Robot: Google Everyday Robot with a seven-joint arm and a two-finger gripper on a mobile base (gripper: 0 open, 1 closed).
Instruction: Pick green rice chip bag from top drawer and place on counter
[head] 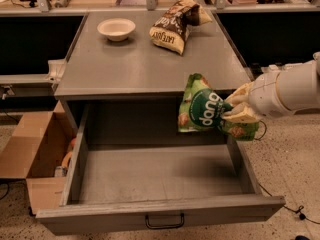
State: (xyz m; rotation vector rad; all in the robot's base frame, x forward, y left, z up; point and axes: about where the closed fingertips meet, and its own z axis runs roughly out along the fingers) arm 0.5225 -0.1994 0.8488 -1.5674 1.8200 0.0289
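Observation:
The green rice chip bag (205, 109) hangs in the air above the right side of the open top drawer (160, 176), level with the front edge of the counter (145, 59). My gripper (239, 106) comes in from the right and is shut on the bag's middle, its cream fingers (244, 115) pinching it. The drawer is pulled fully out and its floor is bare; the small dark handle (164, 221) shows on the front panel.
On the counter stand a white bowl (116, 29) at the back left and a brown-and-cream chip bag (175, 25) at the back middle. An open cardboard box (37, 156) sits on the floor to the left of the drawer. A cable runs on the floor at right.

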